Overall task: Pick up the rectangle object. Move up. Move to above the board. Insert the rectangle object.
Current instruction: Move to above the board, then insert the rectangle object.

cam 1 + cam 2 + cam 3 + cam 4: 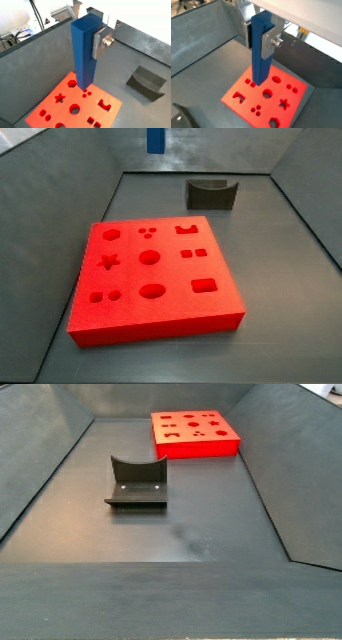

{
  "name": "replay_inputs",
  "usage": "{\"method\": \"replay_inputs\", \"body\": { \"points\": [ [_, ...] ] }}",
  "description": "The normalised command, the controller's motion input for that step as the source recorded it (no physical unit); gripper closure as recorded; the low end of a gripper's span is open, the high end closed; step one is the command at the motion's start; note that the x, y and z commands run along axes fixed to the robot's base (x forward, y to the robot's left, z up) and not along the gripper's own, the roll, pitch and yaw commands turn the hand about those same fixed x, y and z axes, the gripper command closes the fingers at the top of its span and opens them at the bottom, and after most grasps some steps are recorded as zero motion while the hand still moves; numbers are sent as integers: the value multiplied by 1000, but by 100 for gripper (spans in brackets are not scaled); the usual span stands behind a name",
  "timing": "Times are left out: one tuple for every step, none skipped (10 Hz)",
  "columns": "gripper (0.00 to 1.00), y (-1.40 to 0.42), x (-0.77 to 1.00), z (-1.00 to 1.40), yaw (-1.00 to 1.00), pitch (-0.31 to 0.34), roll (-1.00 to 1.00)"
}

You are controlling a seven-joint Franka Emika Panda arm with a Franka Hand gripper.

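Observation:
My gripper [87, 43] is shut on the rectangle object [85, 50], a long blue bar held upright. It shows in both wrist views, and one silver finger [269, 43] presses its side. The bar hangs above the board [73, 106], a flat red block with shaped cut-out holes, and does not touch it. Its lower end lies over the board's middle area. In a side view only the bar's lower tip [155, 138] shows, high above the board [154, 278]. The board also shows in a side view [195, 434], where the gripper is out of view.
The dark fixture [210, 193] stands on the grey floor beyond the board, apart from it, and shows in a wrist view [147, 81] and a side view [136, 484]. Sloping grey walls [54, 168] enclose the floor.

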Motion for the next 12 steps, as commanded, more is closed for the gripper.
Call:
{"method": "replay_inputs", "body": {
  "points": [
    [100, -212, 103, 64, 8, 99, 47],
    [100, 0, -69, 0, 0, 0, 0],
    [100, 0, 0, 0, 0, -7, 0],
    [100, -57, -163, 0, 9, -101, 31],
    [100, -94, -60, -343, 0, 0, -184],
    [100, -197, 0, -217, -843, -104, -127],
    [100, -43, 0, -380, -1000, -60, -63],
    [100, -17, 0, -449, -1000, -33, -33],
    [100, -20, 0, -449, -1000, -34, -31],
    [100, -20, 0, -443, -1000, -27, -33],
    [100, -20, 0, -440, -1000, -27, -31],
    [100, -29, 0, -414, -1000, -10, -43]
  ]
}}
